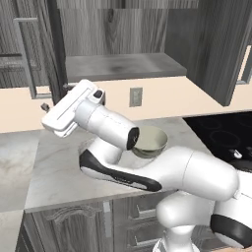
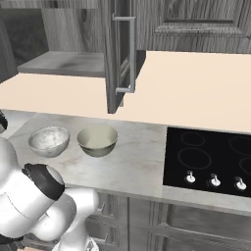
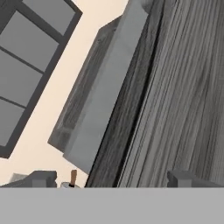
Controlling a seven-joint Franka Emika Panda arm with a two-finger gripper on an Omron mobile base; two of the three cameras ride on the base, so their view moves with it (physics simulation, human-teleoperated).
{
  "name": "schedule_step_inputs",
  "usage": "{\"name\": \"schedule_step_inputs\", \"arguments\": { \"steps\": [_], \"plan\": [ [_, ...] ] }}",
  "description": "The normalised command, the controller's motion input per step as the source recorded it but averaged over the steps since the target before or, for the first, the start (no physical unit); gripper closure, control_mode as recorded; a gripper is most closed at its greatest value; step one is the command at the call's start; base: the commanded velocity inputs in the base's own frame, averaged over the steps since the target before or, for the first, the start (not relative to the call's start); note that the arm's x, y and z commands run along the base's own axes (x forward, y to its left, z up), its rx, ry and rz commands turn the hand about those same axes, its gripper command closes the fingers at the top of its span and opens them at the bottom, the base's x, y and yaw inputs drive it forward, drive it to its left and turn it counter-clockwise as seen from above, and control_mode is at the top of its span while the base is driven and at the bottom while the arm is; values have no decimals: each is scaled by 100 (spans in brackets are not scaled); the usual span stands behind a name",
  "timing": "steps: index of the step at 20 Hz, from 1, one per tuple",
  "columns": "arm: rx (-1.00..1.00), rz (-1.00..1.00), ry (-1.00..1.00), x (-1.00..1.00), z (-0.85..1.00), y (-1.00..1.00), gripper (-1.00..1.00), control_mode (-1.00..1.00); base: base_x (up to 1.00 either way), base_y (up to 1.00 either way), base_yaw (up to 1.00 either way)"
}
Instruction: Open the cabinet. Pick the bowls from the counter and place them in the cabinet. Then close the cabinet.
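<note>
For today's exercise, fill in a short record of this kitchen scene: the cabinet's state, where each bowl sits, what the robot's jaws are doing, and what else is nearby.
Cabinet: both doors swung open, shelf bare where visible
Marble-look bowl: on the counter, upright, empty
Cream bowl: on the counter beside the marble-look bowl, apart from it, upright, empty
Gripper: jaws wide open, holding nothing, raised near the open left door
Cooktop: black, set into the counter to the right of the bowls
Task stage: cabinet open, no bowl moved yet
</note>
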Motion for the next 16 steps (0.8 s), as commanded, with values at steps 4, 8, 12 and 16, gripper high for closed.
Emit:
{"name": "schedule_step_inputs", "arguments": {
  "steps": [4,8,12,16],
  "plan": [
    [0,0,0,-40,2,-23,-100,-100,0,0,0],
    [0,-2,0,-46,3,-19,-100,-100,0,0,0],
    [0,-3,-1,-47,8,-13,-100,-100,0,0,0],
    [0,-11,0,-23,21,-30,-100,-100,0,0,0]
  ]
}}
